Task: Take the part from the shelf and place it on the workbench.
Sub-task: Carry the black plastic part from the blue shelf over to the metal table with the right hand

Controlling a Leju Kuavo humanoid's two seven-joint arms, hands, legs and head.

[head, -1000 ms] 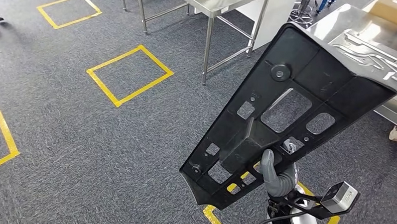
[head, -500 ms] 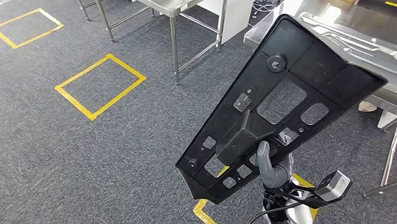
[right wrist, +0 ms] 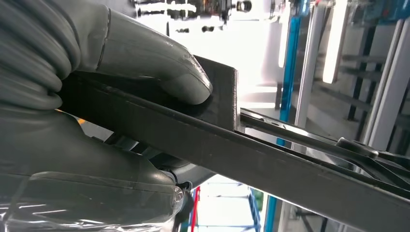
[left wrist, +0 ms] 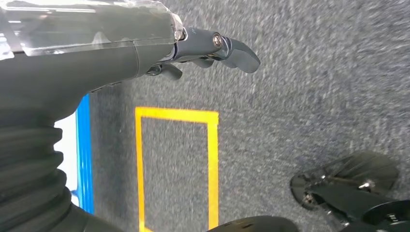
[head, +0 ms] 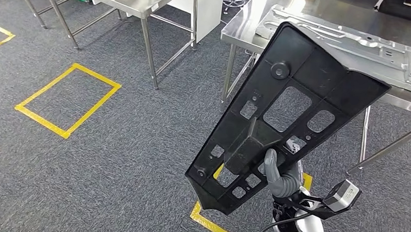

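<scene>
A large flat black plastic part with several cut-outs stands tilted in front of me, wide end up. My right hand grips its long lower-right edge, the grey thumb pressed on its face. Close up, the thumb pinches the part's edge. The steel workbench lies beyond the part at the upper right, with a silver metal panel on it. My left hand hangs over the carpet with its fingers loosely curled and nothing in it.
A second steel table stands at the upper left. Yellow tape squares mark the grey carpet, and another yellow corner lies below the part. The workbench legs stand just beyond the part.
The whole view has shifted: the floor squares and tables slid left and down as I turned toward the workbench. The part stays held the same way in my right hand.
</scene>
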